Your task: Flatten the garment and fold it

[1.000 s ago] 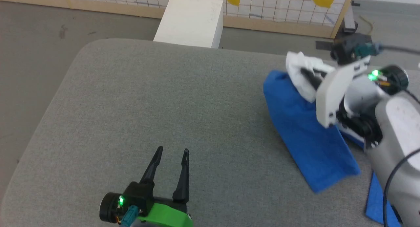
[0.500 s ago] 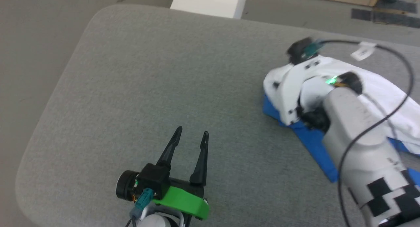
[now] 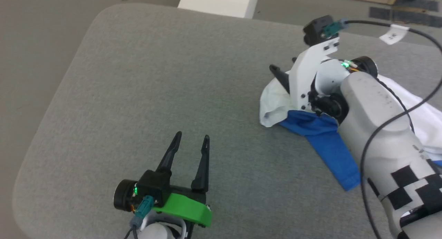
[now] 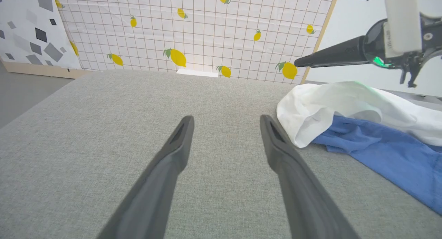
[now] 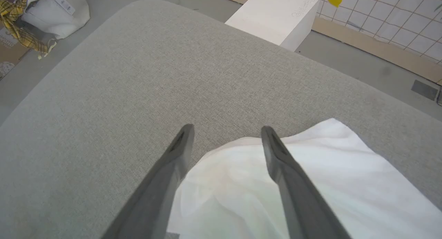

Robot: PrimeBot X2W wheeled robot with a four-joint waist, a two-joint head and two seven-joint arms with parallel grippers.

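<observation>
The garment lies bunched at the right of the grey padded surface, a white fold on top of a blue part. My right gripper hovers just over its left end. In the right wrist view that gripper is open, with the white cloth loose below its fingers and not pinched. My left gripper is open over bare surface near the front, well left of the garment. In the left wrist view its fingers hold nothing and the garment lies to the right.
A white box stands on the floor beyond the surface's far edge. A lemon-print screen closes off the back. A pale bag sits on the floor to the far left in the right wrist view. The surface's rounded corner is at the upper left.
The right gripper lowered the lifted garment onto the surface and opened, letting the white cloth drop. The head camera tilted down. The left gripper stayed open.
</observation>
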